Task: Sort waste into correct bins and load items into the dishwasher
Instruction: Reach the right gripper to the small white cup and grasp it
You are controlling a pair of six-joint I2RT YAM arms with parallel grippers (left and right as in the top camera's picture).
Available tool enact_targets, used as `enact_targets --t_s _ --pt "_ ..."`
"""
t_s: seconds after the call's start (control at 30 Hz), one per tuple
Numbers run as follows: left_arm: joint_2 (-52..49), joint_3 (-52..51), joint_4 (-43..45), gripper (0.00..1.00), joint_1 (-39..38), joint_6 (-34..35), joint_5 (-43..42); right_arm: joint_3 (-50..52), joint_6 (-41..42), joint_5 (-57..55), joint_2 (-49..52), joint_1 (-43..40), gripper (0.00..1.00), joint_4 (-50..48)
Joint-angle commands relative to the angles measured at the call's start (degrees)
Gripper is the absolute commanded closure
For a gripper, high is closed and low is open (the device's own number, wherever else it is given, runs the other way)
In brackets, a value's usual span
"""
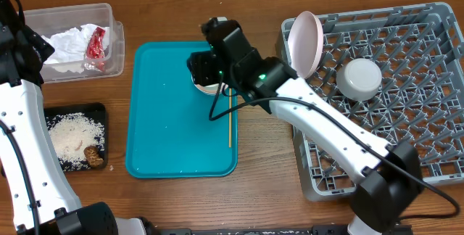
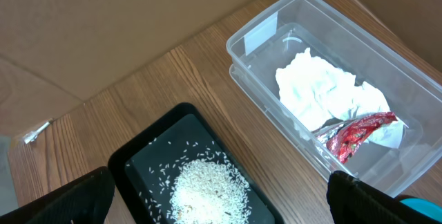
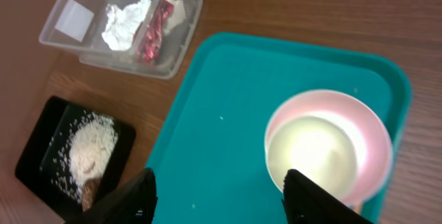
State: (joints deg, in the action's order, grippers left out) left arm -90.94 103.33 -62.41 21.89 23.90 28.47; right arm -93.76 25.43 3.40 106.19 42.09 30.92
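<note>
My right gripper [image 3: 221, 200] is open above the teal tray [image 3: 228, 99], nothing between its fingers. Its right finger [image 3: 307, 196] hangs next to the pink bowl [image 3: 369, 148], which has a small white cup [image 3: 311, 151] inside. From overhead the arm covers most of that bowl. The wooden stick [image 1: 230, 117] lies along the tray's right side. In the dishwasher rack [image 1: 406, 141] the pink plate [image 1: 304, 43] stands upright and a white bowl [image 1: 360, 77] sits upside down. My left gripper [image 2: 221, 207] is open over the black tray [image 2: 148, 158] of rice crumbs [image 2: 207, 189].
The clear tub [image 1: 109, 17] at the back left holds the white napkin [image 2: 324, 92] and red wrapper [image 2: 359, 133]. A brown lump [image 1: 92, 155] lies in the black tray [image 1: 98, 110]. Bare wooden table [image 1: 261, 155] shows between the teal tray and the rack.
</note>
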Motion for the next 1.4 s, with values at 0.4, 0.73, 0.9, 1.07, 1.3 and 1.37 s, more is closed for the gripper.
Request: enact_targets --t_s 0.4,0.73,0.9,1.07,1.3,1.37 --pt "-0.31 -0.04 0.02 0.00 0.22 0.55 -0.15 -1.22 -9.14 -3.37 13.49 0.87 0.39 -2.67" --pt "-0.31 -0.04 0.02 0.00 0.20 0.55 -0.17 -1.20 -10.93 -10.75 13.49 4.96 0.42 1.14" --pt "-0.31 -0.04 0.02 0.00 0.22 0.55 -0.17 -1.18 -10.91 -13.62 13.49 6.29 0.49 1.31" --pt "-0.31 -0.04 0.02 0.00 0.22 0.55 -0.17 -1.18 -10.88 -13.94 13.49 6.34 0.66 1.53" --pt "-0.31 -0.04 0.02 0.00 0.22 0.55 -0.17 -1.57 -10.86 -15.19 13.46 6.34 0.89 2.21" --pt "-0.31 -0.04 0.00 0.00 0.22 0.55 -0.15 -2.58 -10.84 -15.19 13.44 6.34 0.95 3.04"
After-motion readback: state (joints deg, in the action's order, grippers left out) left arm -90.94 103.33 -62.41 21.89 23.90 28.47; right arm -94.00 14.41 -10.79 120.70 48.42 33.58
